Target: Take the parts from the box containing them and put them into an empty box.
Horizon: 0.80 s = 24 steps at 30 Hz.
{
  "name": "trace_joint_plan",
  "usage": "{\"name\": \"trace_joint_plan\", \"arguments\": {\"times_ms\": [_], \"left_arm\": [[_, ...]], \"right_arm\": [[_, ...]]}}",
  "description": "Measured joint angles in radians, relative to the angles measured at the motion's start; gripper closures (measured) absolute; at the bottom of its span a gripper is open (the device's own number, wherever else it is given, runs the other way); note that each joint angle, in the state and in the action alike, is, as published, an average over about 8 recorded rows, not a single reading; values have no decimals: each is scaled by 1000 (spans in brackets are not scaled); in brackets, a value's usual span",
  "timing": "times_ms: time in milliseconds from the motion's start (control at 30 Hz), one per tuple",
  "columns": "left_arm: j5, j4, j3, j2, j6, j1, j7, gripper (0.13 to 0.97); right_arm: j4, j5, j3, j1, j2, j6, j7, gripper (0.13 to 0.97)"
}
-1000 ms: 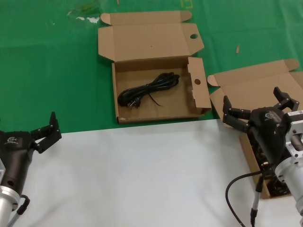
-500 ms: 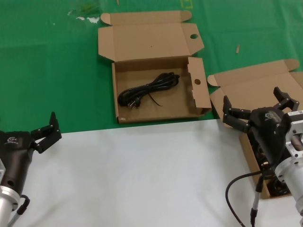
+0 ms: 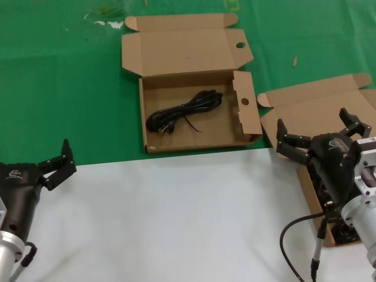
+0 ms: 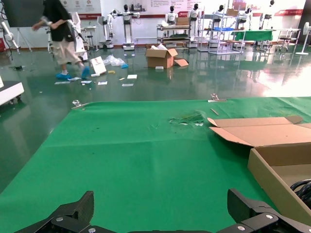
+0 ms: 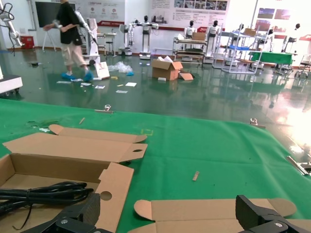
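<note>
Two cardboard boxes lie open on the green bench cover. One black cord bundle rests inside the holed-flap box. More dark cords show in the plain-lidded box beneath the right hand, spread wide, empty. Left hand idles open over the white bench. No writing is legible.

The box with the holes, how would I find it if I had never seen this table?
Look at the green cloth beyond the white sheet. In the middle stands an open cardboard box with one black cord coiled inside. Unlike the plain-lidded box by the right gripper, it has round holes punched through its flaps.
</note>
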Motion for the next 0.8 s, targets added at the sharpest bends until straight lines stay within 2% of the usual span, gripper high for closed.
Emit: {"name": "trace_joint_plan", "arguments": {"times_ms": [800], "left_arm": [[0,0,0,0,0,0,0,132]], "right_arm": [[0,0,0,0,0,0,0,129]]}}
